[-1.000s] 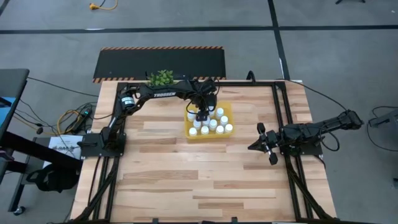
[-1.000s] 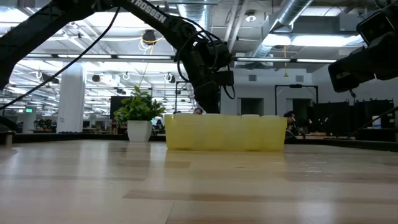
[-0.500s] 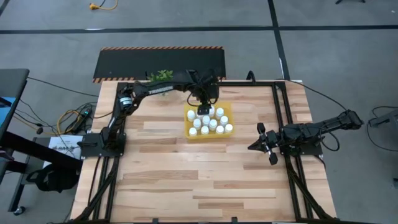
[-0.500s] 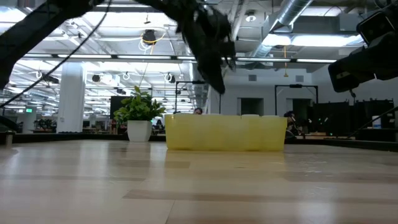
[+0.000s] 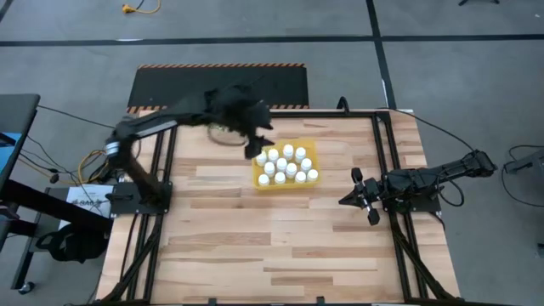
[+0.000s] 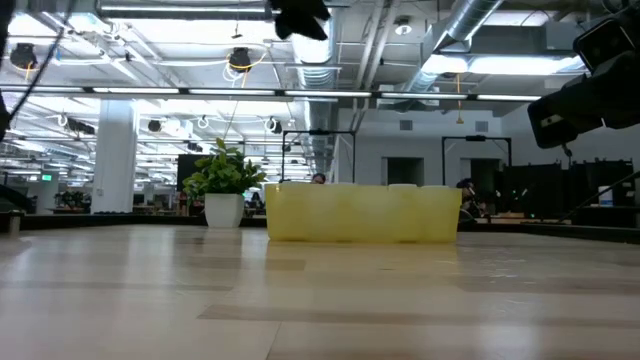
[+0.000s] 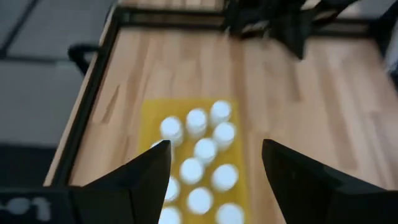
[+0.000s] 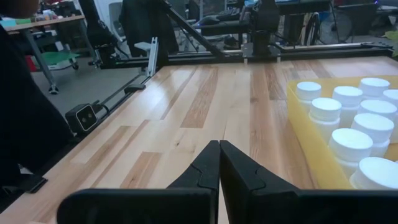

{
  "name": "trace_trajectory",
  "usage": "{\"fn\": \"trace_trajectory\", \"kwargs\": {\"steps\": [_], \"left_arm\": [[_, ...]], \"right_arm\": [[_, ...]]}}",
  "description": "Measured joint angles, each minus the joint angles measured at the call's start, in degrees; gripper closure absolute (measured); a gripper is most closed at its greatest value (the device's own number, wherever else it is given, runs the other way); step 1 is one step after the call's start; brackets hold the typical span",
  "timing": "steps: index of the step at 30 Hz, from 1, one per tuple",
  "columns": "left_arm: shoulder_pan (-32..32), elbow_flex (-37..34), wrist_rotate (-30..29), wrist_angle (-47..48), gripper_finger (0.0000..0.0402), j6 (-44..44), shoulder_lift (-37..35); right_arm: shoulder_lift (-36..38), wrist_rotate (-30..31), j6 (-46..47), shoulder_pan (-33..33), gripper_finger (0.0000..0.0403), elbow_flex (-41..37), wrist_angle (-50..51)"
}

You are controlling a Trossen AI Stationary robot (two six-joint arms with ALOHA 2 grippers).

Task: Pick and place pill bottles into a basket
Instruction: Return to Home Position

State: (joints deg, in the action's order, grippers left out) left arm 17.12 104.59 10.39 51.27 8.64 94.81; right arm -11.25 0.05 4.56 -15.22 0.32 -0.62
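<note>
Pill bottles [image 5: 291,170] were seen from above standing upright, caps up, inside the basket [image 5: 311,145]. None was seen on the table [image 5: 255,246] outside it. The left gripper [image 5: 257,144] was raised above the basket's back-left corner, clear of the bottles. One second before, it had been over the basket's back-left part. The right gripper [image 5: 361,197] was parked well apart from the basket, on its right-arm side, and was unchanged.

At table level, the basket [image 6: 362,213] was left unobstructed. The left gripper [image 6: 300,15] was raised high above it, whereas earlier it had been lowered to the basket's rim. The potted plant [image 6: 225,180] stood beyond the basket.

From the left wrist, the left gripper [image 7: 216,146] was shown spread wide with nothing between its fingers. The pill bottles [image 7: 205,149] and the basket [image 7: 149,118] were viewed from well above.

From the right wrist, the right gripper [image 8: 219,149] was shown pressed closed and empty. The basket [image 8: 311,146] with its pill bottles [image 8: 348,96] lay near it.

The withdrawal is judged to mean that placing is finished and only the return to rest remains.
</note>
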Motion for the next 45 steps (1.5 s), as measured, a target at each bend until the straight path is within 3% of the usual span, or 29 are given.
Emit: {"fn": "trace_trajectory", "kwargs": {"steps": [9,15,21,26,31,39,45], "left_arm": [[-5.54,-39.65,-4.07,-30.82,0.0161,-6.60,-25.88],[-7.00,-61.15,1.59,-44.95,0.0161,-9.79,-40.65],[-7.53,-77.65,6.14,-54.08,0.0161,-10.92,-53.71],[-7.58,-88.37,9.98,-60.20,0.0161,-13.48,-62.28],[-8.01,-96.29,7.52,-66.76,0.0161,-14.90,-68.62],[-11.13,-101.34,-4.21,-69.42,0.0161,-13.39,-68.90],[-11.16,-103.80,-2.78,-69.06,0.0161,-11.05,-68.16]], "right_arm": [[0.00,-0.01,-0.01,-0.02,0.0401,0.00,0.00],[0.00,0.00,-0.01,-0.02,0.0401,0.00,0.00],[0.00,0.00,0.00,-0.02,0.0401,0.00,0.00],[0.00,0.00,0.00,-0.02,0.0401,-0.02,0.00],[0.00,0.00,0.00,-0.02,0.0401,0.00,0.00],[0.00,-0.02,0.00,0.00,0.0401,-0.02,0.00],[0.00,-0.02,-0.01,-0.02,0.0401,-0.02,0.00]]}}
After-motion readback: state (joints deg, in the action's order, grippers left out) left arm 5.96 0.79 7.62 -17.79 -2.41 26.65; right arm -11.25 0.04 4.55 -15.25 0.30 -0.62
